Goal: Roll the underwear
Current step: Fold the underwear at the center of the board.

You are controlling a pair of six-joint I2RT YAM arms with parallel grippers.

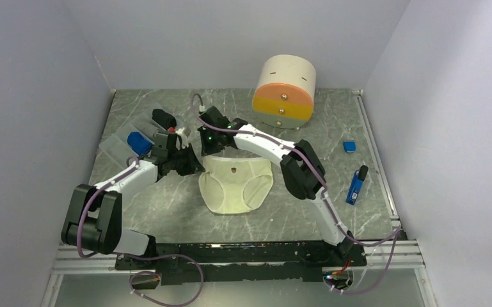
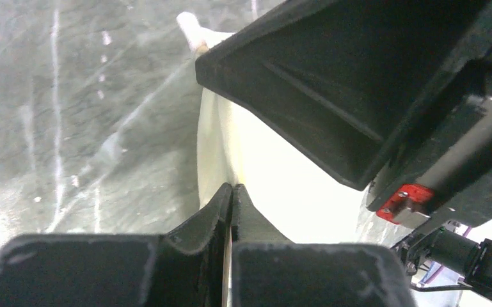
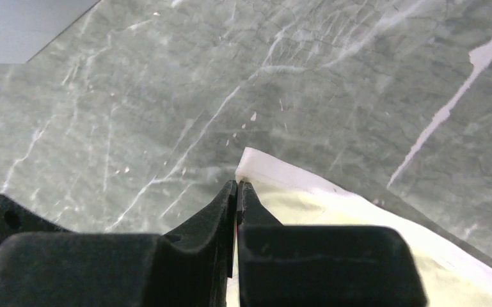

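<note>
The cream underwear (image 1: 235, 185) lies spread flat in the middle of the table (image 1: 166, 214), waistband towards the far side, with a small dark dot just below the band. It is soft, pale yellow cloth with a whiter trim. Both arms meet at its far left corner. The left gripper (image 1: 195, 165) has its jaws together, clamped on the cloth's edge. The right gripper (image 1: 210, 148) sits just beyond it, jaws also together, and seems to nip the trim, though the tips hide the contact.

The left wrist view shows the black fingers (image 2: 205, 220) pressed flat together with a pale sliver of cloth between them, and the right arm's dark housing filling the upper right, crowding the corner. The right wrist view shows the white-edged corner of the cloth poking out past the closed tips (image 3: 221, 204), on grey veined marble.

Only the top view shows the rest. The blue underwear (image 1: 139, 142) sits as a compact bundle on grey trays (image 1: 112, 148) at far left, beside a black roll (image 1: 164, 118). A round cream box (image 1: 285, 86) with orange and yellow fronts stands at the back. To the right, well apart, lie a small blue block (image 1: 350, 146) and a blue-and-black stick (image 1: 357, 185).
</note>
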